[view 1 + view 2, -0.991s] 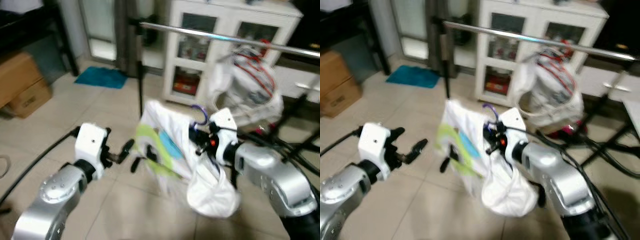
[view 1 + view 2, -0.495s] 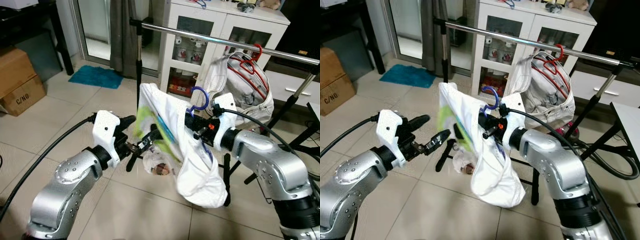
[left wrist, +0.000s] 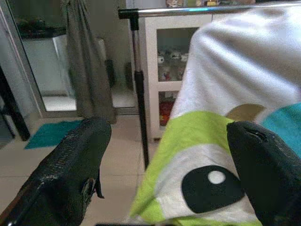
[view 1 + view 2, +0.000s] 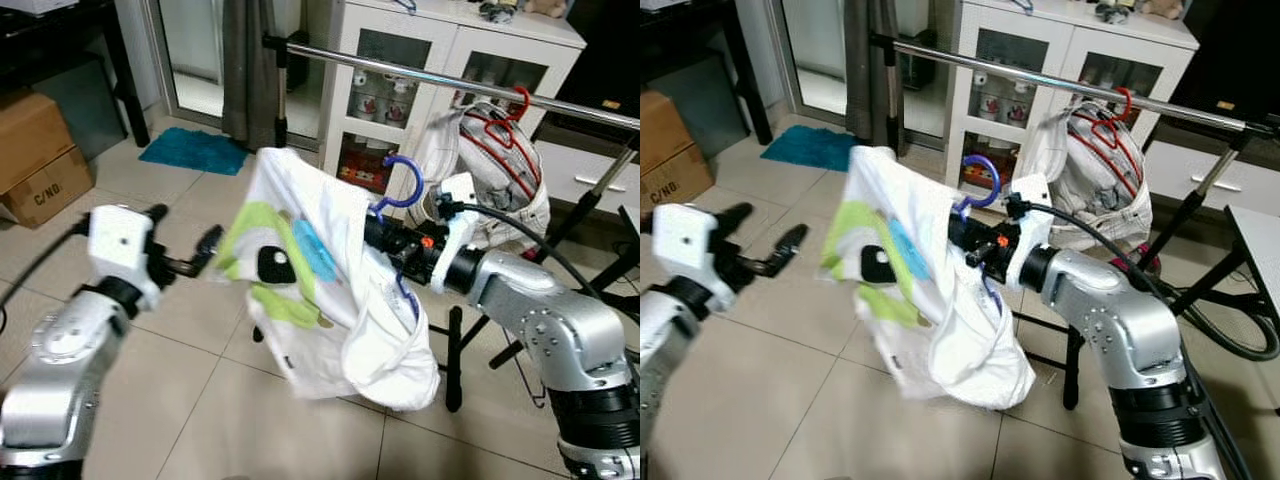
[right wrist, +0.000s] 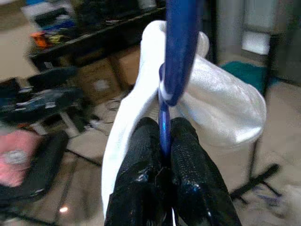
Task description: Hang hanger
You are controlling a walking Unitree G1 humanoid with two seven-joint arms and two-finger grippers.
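Since half a second earlier, the left end effector [image 4: 192, 262] had drawn back from the cloth and now stood apart from the garment's near edge, its two black fingers [image 3: 70, 169] spread wide with nothing between them. The right end effector [image 5: 162, 155] was pressed together on the stem of the blue hanger [image 4: 399, 190], just under its hook. That hook pointed up, below the metal rail [image 4: 450, 80] and not touching it; the hanger's long axis could not be made out under the cloth. The white shirt [image 4: 330, 300], printed with lime-green, turquoise and a black dot, draped over the hanger and hung down in a baggy fold between the two arms. Another red hanger [image 4: 510, 125] with pale clothing hung from the rail farther right. Behind stood a white cabinet [image 4: 400, 60], a grey curtain [image 4: 248, 60], a teal mat [image 4: 195, 152] and cardboard boxes [image 4: 40, 170] on the beige tiled floor [image 4: 180, 400].
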